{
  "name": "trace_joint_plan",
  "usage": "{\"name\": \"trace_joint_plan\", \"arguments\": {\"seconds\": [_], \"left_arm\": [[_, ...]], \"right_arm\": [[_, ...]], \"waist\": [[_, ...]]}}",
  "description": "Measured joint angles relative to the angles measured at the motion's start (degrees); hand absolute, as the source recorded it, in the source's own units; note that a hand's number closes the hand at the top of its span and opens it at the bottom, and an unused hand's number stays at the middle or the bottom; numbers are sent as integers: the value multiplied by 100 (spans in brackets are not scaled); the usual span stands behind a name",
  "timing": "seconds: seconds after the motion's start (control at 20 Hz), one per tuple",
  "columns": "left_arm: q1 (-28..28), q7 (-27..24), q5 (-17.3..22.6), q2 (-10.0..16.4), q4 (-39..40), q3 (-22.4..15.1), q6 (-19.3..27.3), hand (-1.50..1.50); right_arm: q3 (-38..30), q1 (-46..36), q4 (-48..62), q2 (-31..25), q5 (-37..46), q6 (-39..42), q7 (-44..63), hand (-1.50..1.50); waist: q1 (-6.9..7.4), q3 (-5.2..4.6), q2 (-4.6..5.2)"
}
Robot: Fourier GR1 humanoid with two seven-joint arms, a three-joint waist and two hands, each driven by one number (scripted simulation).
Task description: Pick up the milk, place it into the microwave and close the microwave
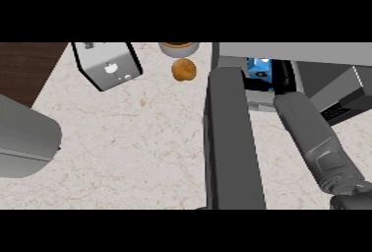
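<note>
**Milk in the microwave, R hand next to it**

Biggest thing you've got is the worktop: pale beige stone w/ fine brown veining, matte and flat, w/ a strip of dark wood at its top-left corner. Next, the microwave at upper right, a boxy grey shell w/ a smooth top. Its door is swung open: a long, flat, dark grey slab running down the middle of your view.

The right forearm is a grey, rounded tube coming up from the lower-right corner and slanting toward the microwave's opening. A smooth grey rounded bulk sits at the left edge; can't tell what it is.

At top left-centre is a shiny metal box, tilted, w/ hard edges. To its right, a round cup w/ a tan rim, cut by the top edge, and just below it an oval brown lump, rough-looking.

The milk is a small blue carton w/ white print, inside the microwave's opening, just past the door's top end. The right hand shows only as a black shape just right of the carton, close beside it; you can't tell whether it's grasping, clenched or released, nor whether it touches the carton.
</note>
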Motion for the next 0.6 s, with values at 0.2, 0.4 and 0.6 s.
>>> {"name": "trace_joint_plan", "arguments": {"seconds": [0.2,0.4,0.6], "left_arm": [[-211,43,-19,57,136,67,5,-150],[-425,110,-86,131,205,94,17,-150],[-567,172,-177,166,204,58,25,-150]], "right_arm": [[-150,-48,120,-21,-59,-407,-85,-150],[-53,-95,319,-67,129,-768,-89,-150],[-16,-187,505,-74,192,-635,-96,-150]], "waist": [[86,4,42],[164,4,87],[207,8,94]]}}
